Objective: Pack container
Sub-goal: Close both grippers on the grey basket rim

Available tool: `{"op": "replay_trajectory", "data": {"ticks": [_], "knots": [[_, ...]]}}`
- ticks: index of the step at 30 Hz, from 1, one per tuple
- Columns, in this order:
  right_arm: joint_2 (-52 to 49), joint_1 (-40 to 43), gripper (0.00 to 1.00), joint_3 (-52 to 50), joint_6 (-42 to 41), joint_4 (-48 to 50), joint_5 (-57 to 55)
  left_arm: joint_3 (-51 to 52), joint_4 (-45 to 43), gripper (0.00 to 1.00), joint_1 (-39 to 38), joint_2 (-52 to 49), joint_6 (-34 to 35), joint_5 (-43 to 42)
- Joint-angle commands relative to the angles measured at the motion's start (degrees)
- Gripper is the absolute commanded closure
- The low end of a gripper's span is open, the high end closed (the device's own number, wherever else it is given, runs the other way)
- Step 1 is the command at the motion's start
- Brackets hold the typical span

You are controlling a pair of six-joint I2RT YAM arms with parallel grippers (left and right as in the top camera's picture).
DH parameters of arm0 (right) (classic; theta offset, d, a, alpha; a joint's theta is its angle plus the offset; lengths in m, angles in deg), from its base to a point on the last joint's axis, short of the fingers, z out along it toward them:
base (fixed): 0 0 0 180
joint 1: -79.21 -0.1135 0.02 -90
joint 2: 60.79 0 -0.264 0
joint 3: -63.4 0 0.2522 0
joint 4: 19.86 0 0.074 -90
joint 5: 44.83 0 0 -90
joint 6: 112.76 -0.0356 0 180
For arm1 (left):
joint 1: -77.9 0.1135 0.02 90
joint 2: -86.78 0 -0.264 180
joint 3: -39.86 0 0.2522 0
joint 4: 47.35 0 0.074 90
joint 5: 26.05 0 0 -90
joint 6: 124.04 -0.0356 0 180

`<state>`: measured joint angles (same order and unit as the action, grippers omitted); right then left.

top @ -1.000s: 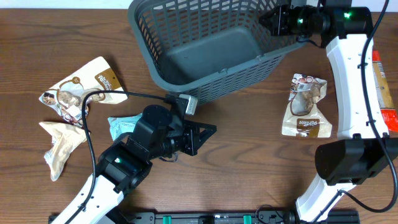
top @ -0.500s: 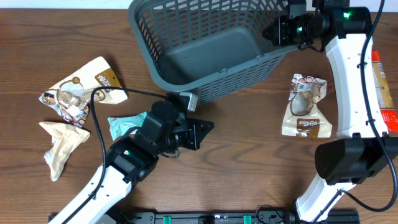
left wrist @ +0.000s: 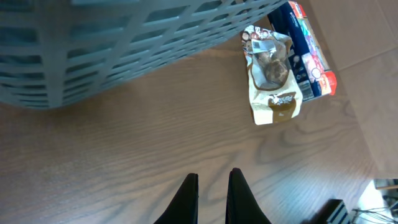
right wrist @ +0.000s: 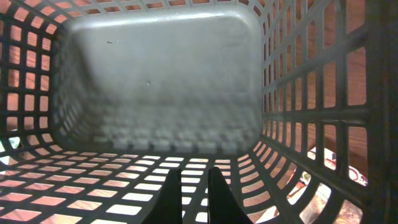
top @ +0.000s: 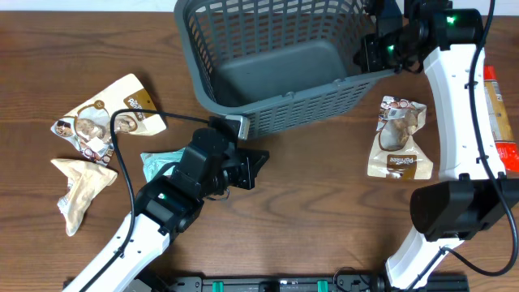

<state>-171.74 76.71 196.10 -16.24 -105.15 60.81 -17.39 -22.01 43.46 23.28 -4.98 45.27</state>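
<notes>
Little of the print can be read: the cream-and-brown stand-up pouch (top: 397,139) (left wrist: 273,74) has a pale script word on its brown band that is too small to make out. The red, white and blue packet (top: 501,113) (left wrist: 309,55) touching its far side shows only blurred lettering. The left fingers (top: 258,158) (left wrist: 194,190) are drawn in to a narrow slit with nothing between them, clear of the brown wooden worktop (top: 324,203) (left wrist: 155,143). That pouch lies ahead of them to the right. The large rectangular grey-blue plastic basket with slotted lattice sides (top: 308,109) (left wrist: 93,56) (right wrist: 155,74) is just ahead to the left, tilted. The right fingers (top: 371,50) (right wrist: 175,186) are closed too, at the basket's right-hand rim. Its bare base is straight ahead of them and lattice is close beneath, though whether a bar is pinched cannot be told. A teal packet (top: 158,166) lies behind the left fingers, partly under the arm. A second ago the basket sat further left; it has slid right, the right fingers have moved with its rim, and the left fingers have closed in on its near corner.
</notes>
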Motion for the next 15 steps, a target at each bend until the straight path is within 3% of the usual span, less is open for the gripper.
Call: {"op": "replay_trajectory", "data": {"ticks": [1, 15], "knots": [[-0.74, -0.17, 0.99, -0.24, 0.85, -0.5, -1.7, -1.4, -0.13, 0.94, 0.63, -0.15, -1.92, 3.06], [-0.74, -0.17, 0.99, -0.24, 0.83, -0.55, -1.62, -1.4, -0.2, 0.94, 1.07, -0.26, -6.08, 10.84]]}}
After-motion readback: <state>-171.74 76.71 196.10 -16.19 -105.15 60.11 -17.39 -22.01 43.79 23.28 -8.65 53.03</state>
